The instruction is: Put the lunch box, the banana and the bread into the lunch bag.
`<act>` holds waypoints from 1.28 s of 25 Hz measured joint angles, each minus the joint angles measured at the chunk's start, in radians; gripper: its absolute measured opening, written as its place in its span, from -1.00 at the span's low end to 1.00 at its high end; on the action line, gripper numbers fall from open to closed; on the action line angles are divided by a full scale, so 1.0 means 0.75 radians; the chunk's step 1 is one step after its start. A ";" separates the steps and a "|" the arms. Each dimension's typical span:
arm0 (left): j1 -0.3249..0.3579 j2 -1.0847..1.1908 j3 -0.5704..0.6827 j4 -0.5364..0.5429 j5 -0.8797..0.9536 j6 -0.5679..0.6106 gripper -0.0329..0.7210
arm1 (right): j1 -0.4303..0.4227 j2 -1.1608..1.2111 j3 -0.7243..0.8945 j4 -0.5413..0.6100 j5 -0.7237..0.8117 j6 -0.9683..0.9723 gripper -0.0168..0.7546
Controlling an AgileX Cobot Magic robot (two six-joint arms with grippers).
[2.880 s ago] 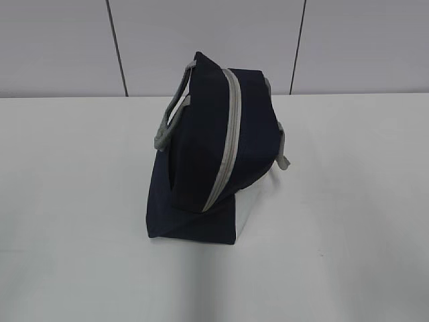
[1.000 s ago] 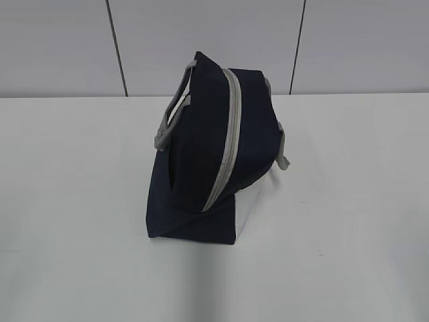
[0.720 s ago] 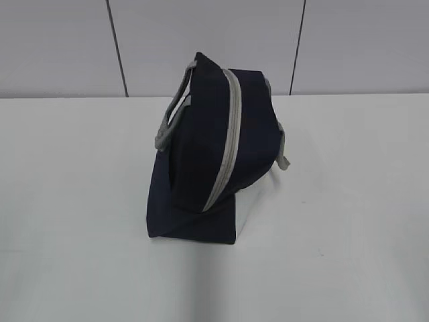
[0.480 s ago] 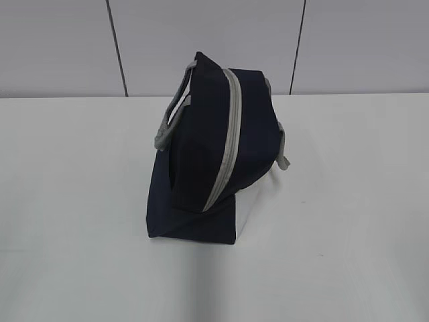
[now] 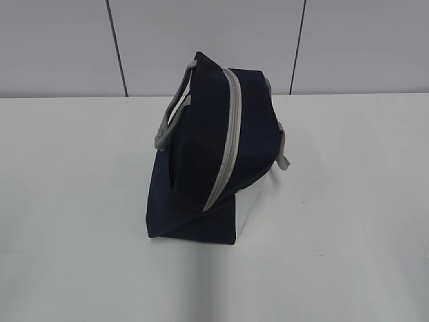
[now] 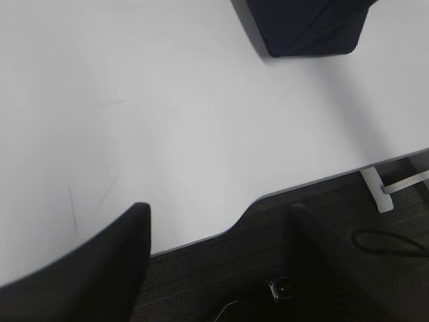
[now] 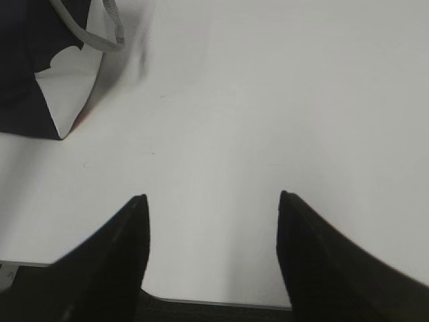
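White table [image 5: 348, 201], grey panelled wall [image 5: 60, 47] behind. Lunch bag [image 5: 208, 154] zipped shut at centre. Left gripper [image 6: 214, 221] fingers spread wide, nothing held; bag well beyond, up-right. Right gripper [image 7: 211, 215] fingers spread wide, nothing held; bag well beyond, up-left

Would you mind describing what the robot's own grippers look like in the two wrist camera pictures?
Only the fingers show. The left gripper has two plain matte black fingers with rounded tips, blurred by closeness. The right gripper has the same pair of smooth black fingers, broad at the base and tapering upward. No markings, cables or arm links show, and the exterior view shows neither arm.
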 joint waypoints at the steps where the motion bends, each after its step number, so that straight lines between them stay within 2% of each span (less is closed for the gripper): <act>1: 0.000 0.000 0.000 0.000 0.000 0.000 0.24 | 0.000 0.000 0.000 0.000 0.000 0.000 0.20; 9: 0.011 -0.013 0.000 0.000 0.000 0.000 0.24 | 0.000 0.000 0.000 0.000 0.002 0.000 0.19; 19: 0.171 -0.168 0.000 0.000 0.006 0.000 0.24 | 0.000 0.000 0.000 0.000 0.002 0.000 0.19; 32: 0.179 -0.169 0.000 0.006 0.008 0.000 0.24 | 0.000 0.000 0.000 0.000 0.002 0.000 0.19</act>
